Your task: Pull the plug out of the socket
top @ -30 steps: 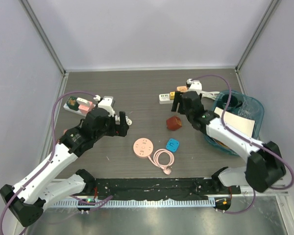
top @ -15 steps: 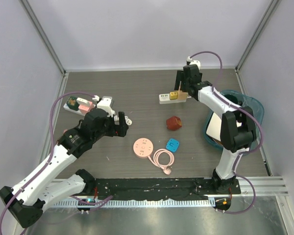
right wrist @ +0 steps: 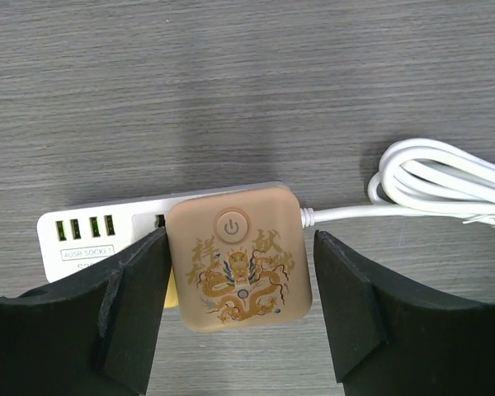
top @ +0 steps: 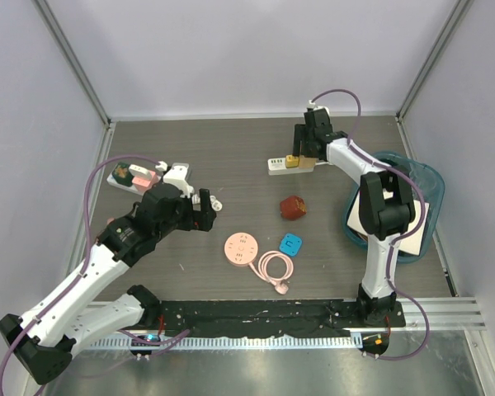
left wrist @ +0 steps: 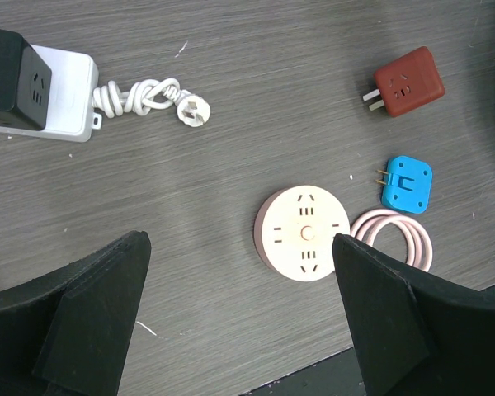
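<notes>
1. Right tool closing, fingers either side of tan square plug w/ gold dragon print; contact unclear.
2. Plug sits on white power strip, hiding most of it; yellow bit behind barely visible.
3. Left tool released above desk, tips in view.

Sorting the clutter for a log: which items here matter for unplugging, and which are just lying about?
Job: tan plug, white power strip, right gripper.
Lying about: red adapter, blue adapter, round pink socket, teal bin.
</notes>
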{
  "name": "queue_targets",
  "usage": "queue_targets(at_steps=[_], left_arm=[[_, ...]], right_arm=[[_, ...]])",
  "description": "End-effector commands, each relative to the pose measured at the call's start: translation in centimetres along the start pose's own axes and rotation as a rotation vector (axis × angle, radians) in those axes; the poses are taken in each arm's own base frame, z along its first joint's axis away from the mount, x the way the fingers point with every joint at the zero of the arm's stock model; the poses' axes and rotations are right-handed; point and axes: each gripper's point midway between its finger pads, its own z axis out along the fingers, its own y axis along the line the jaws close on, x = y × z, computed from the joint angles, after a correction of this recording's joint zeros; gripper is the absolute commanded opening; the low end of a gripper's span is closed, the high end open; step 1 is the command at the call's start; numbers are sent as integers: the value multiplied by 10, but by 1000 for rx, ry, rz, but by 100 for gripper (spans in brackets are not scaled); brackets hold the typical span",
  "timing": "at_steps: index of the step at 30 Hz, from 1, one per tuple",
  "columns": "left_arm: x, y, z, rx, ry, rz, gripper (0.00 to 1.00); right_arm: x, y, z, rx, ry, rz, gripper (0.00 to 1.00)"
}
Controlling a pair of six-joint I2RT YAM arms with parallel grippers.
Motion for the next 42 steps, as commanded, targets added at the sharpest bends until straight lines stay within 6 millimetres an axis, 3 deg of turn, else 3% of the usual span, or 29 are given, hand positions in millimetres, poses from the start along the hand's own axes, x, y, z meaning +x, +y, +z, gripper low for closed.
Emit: queue_targets(at_steps=[1,5,10,15,17,18,19,22,23,25,26,28,29,37,42], left_arm=[[-7,-2,-1,12,-26,1,96],[-6,-3,0,13,-21,2,96],[-5,-3,1,14,-19,3,96],[3,-6,13,19,18,3,94],[4,-14,19,45,53,-3,93],[2,-20,21,60,57,-17,93],[0,-24,24,72,66,-22,93],[-16,-42,33,116,81,-38,93],[-35,-51,32,136,55,-42,93],[-39,-60,51,137,104,-39,93],[-58,-67,51,146,95,-41,93],[-56,-76,71,161,173,-37,93],[-70,-82,72,175,156,-38,93],[-73,-85,130,250,252,28,93],[-69,-81,141,286,297,77,94]], right_arm=[[-20,0,-3,-3,-41,-2,71],[-15,2,3,-13,-28,9,52],[-4,5,6,-36,0,9,40],[6,12,1,-95,7,19,13],[-9,20,-13,-151,-48,52,1],[1,22,-16,-166,-38,59,1],[-9,24,-29,-188,-69,69,1],[-10,26,-41,-219,-84,66,1],[-17,25,-50,-224,-106,61,1],[-19,32,-58,-266,-110,57,1],[-23,32,-64,-276,-123,63,1],[-24,38,-71,-311,-121,69,1],[-25,40,-75,-326,-125,75,1],[-35,56,-119,-474,-209,74,1],[-30,64,-144,-569,-243,34,1]])
